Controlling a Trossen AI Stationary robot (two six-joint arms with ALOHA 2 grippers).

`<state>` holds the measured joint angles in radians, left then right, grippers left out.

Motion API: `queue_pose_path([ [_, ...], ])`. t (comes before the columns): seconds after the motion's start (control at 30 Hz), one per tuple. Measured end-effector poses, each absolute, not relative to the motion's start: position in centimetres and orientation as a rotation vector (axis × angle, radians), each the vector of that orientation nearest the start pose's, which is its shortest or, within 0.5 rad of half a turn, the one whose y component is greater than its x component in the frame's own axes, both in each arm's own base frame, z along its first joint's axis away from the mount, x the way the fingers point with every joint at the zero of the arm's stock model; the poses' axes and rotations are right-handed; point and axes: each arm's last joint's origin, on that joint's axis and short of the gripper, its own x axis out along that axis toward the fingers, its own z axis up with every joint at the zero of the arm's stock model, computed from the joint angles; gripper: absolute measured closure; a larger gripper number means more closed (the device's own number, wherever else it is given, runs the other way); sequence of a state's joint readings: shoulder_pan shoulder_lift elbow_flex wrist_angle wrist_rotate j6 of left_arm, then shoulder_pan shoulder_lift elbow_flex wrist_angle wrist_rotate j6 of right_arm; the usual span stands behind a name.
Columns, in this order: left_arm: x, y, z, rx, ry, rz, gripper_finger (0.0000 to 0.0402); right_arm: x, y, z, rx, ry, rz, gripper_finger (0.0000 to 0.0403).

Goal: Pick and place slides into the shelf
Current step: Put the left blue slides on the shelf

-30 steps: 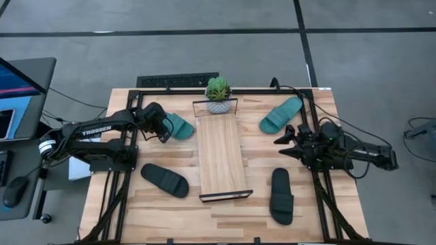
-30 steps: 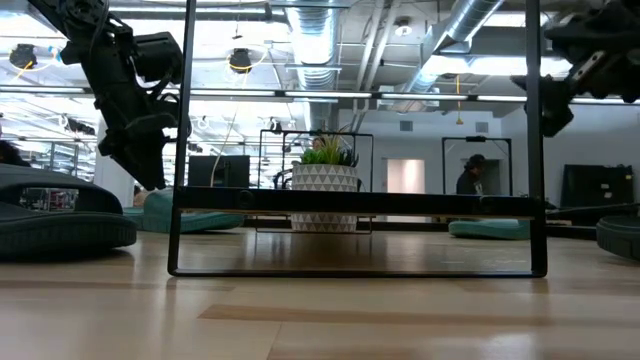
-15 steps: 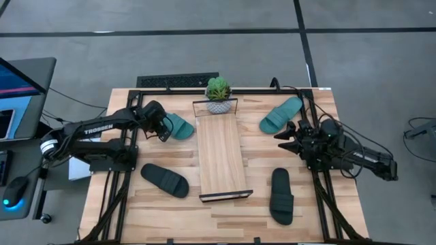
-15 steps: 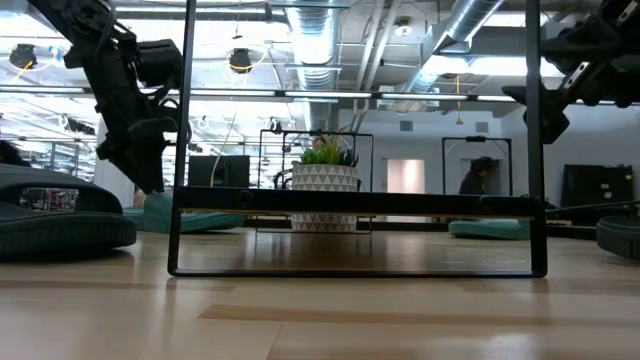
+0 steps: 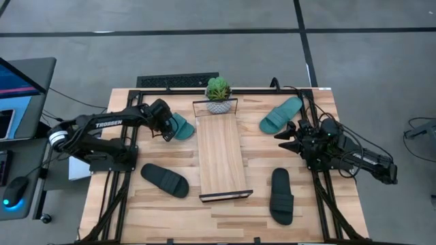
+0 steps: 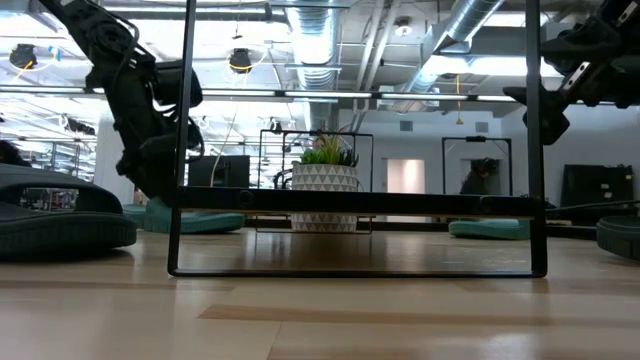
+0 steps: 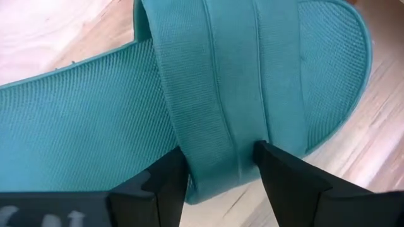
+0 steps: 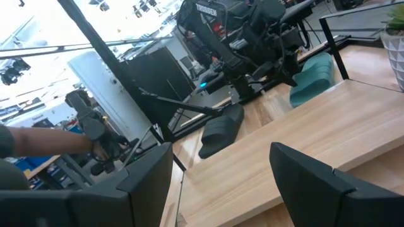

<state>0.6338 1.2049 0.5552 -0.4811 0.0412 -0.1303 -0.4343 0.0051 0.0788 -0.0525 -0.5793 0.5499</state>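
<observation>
The left teal slide (image 5: 181, 126) lies sole down near the shelf's (image 5: 219, 155) far left side. My left gripper (image 5: 166, 124) is low over it, open, its fingers (image 7: 165, 184) standing on either side of the wide strap (image 7: 221, 94). The second teal slide (image 5: 281, 114) lies right of the shelf, toward the far edge. One black slide (image 5: 164, 180) rests on the near left of the table, the other (image 5: 281, 196) on the near right. My right gripper (image 5: 286, 136) hangs open in the air right of the shelf. My left gripper comes at the teal slide from above, fingers across the strap's lower end (image 7: 222, 165) where it joins the sole's side. The strap fills the gap between them. Whether the fingers touch its edges, I cannot tell. The slide lies flat on the table.
A potted plant (image 5: 218, 95) stands at the shelf's far end. Black wire frames (image 6: 180, 150) rise at the shelf's ends. Arm bases and black rails line the table's left and right edges. People stand in the room beyond the table.
My left gripper has moved down and a little toward the shelf, onto the left teal slide, ending with its fingers astride the strap. My right gripper has shifted slightly toward the far edge and turned a little. No slide has moved.
</observation>
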Motion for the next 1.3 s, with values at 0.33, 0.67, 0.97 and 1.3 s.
queue_pose_path([
  [0.33, 15.2, 12.1, 16.0, -0.618, 1.057, 0.547, 0.0392, 8.6, -2.3, 18.5, 0.535, 0.021, 0.146, 0.0147],
  [0.67, 15.2, 12.6, 17.5, -0.637, 1.057, 0.495, 0.0399, 8.6, -2.3, 18.5, 0.530, 0.020, 0.145, 0.0147],
  [0.97, 14.2, 12.3, 21.6, -0.490, 1.013, 0.620, 0.0401, 8.6, -2.3, 18.5, 0.512, 0.019, 0.143, 0.0147],
  [1.3, 11.5, 10.2, 26.9, -0.407, 0.923, 0.707, 0.0401, 8.7, -2.4, 18.5, 0.518, 0.009, 0.108, 0.0147],
])
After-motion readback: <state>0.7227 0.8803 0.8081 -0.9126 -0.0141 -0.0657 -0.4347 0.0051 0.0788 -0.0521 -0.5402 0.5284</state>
